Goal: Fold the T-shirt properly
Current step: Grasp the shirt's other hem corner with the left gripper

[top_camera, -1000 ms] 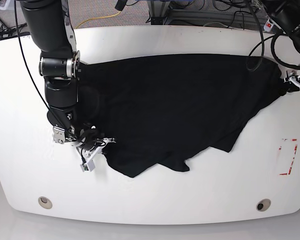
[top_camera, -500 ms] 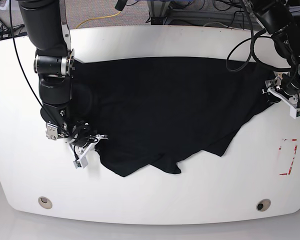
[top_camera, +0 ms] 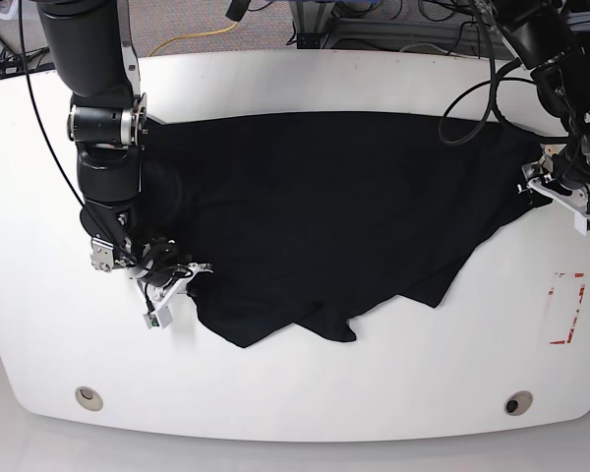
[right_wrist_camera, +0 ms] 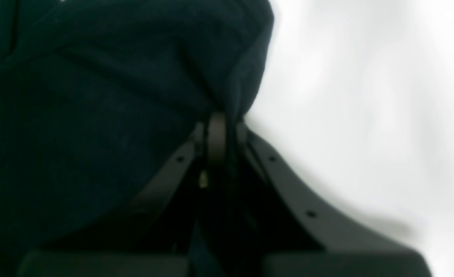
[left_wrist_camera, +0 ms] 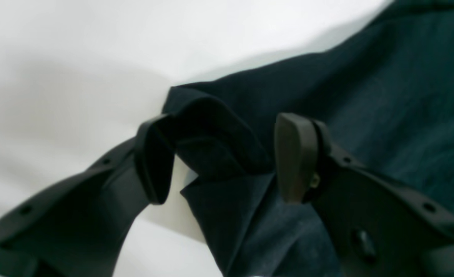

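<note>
On the white table [top_camera: 305, 74]: we see the T-shirt [top_camera: 324, 211], soft black cloth, spread and rumpled.
Left gripper [left_wrist_camera: 219, 157]: fingers apart astride a folded corner.
Right gripper [right_wrist_camera: 217, 132]: clamped on the fabric's edge.

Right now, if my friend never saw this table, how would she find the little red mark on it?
Start at the big white table with the black T-shirt spread across its middle. Follow the shirt to the side where the open left gripper stands over its corner, then look nearer the front edge. The red mark is a thin broken rectangle outline, the only red thing on the white top.
</note>
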Controlling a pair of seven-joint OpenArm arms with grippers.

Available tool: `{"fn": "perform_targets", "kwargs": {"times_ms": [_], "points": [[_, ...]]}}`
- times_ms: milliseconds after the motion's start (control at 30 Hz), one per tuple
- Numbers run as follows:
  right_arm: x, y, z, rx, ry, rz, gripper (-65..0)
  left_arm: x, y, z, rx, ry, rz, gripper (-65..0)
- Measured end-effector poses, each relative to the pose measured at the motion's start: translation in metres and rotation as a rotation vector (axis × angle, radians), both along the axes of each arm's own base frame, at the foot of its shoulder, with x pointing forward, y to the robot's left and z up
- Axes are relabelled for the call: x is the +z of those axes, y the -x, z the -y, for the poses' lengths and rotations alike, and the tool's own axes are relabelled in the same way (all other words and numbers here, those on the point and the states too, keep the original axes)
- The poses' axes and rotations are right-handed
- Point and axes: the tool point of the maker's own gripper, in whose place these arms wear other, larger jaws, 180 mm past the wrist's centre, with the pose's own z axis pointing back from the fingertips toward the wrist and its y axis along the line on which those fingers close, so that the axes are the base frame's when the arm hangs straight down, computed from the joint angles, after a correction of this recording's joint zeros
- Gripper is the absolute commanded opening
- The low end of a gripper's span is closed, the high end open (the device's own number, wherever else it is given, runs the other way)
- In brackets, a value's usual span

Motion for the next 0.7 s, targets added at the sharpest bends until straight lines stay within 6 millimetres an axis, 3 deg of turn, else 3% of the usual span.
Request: {"fn": "perform_targets", "kwargs": {"times_ms": [333, 700], "points": [[0.0, 0.0, 0.0, 0.001, 0.0, 0.0, -65.0, -0.011, 0.014, -0.02, 0.031, -0.1, -0.092, -27.2], [0.0, 0.0, -0.002, 0.003, -0.003, 0.001, -65.0, -0.039, 0.017, -0.019, 0.043, -0.051, -0.107, -27.2]]}}
